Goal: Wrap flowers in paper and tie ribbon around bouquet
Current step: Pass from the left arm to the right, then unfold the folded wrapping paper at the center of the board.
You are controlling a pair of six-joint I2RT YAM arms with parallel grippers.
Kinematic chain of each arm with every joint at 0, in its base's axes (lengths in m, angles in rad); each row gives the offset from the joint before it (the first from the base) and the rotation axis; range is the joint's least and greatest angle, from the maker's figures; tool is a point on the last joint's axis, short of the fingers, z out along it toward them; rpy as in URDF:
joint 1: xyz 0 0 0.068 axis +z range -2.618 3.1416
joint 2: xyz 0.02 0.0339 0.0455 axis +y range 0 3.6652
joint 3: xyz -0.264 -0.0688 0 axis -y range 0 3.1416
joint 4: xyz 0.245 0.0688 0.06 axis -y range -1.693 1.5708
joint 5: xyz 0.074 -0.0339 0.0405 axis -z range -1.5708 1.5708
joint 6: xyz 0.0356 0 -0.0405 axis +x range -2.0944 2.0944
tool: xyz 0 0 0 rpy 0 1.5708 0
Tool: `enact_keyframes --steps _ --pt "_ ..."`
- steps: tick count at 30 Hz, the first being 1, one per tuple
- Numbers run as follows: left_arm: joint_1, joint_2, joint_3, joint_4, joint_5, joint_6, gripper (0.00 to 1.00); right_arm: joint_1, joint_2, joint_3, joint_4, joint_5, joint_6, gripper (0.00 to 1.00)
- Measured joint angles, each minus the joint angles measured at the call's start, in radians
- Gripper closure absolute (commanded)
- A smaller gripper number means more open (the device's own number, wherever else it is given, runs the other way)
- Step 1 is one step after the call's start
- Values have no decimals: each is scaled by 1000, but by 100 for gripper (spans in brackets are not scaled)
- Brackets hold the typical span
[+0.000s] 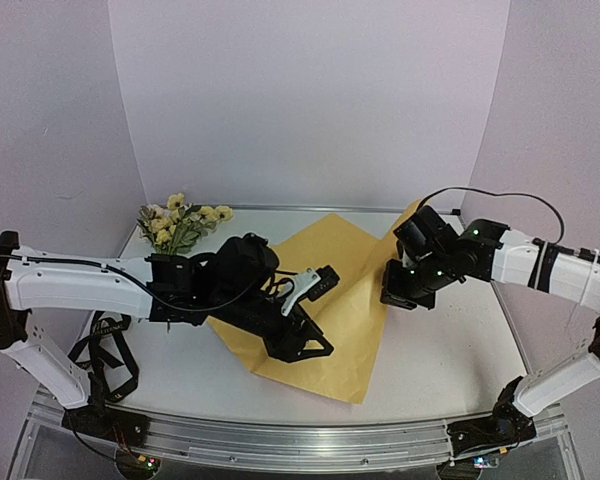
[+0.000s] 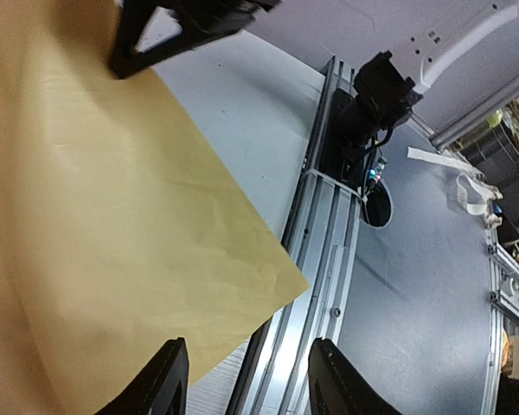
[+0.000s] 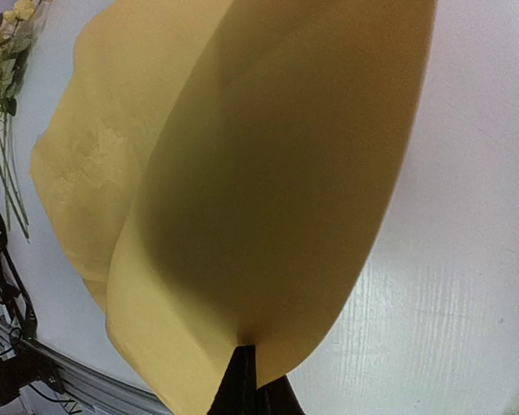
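We found the paper point(image 1: 350, 340) lying cornerwise, its right edge pinched up in the closed right gripper point(image 3: 242, 367). The left gripper point(image 2: 246, 346) hung half open, empty, over its near corner. The flowers point(image 1: 180, 222) lay left of it, blooms pointing away.

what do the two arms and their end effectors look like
Both have white tubular links and black joints. A thin black cable runs along the left arm; another loops over the right arm, which shows small green lights near its base. The left end effector and right end effector have black fingers.
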Motion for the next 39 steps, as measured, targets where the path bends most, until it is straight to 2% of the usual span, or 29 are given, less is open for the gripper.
enact_keyframes --steps 4,7,12,20,25,32,39 --pt "72 -42 -18 12 -68 -72 49 0 -61 -88 -52 43 14 100" --pt "184 -41 -50 23 -95 -138 48 0 -78 -148 -96 87 24 100" --pt "314 54 -66 27 -119 -195 50 -3 -60 -178 -145 131 27 100" --pt "392 291 -69 61 -88 -272 52 -57 93 -174 -136 115 16 100" --pt "459 343 -74 98 -75 -324 53 -97 193 -154 -110 66 20 97" --pt "552 396 -71 133 -48 -348 54 -119 218 -143 -73 9 53 94" --pt "621 482 34 141 1 -342 54 -118 233 -212 53 -29 181 96"
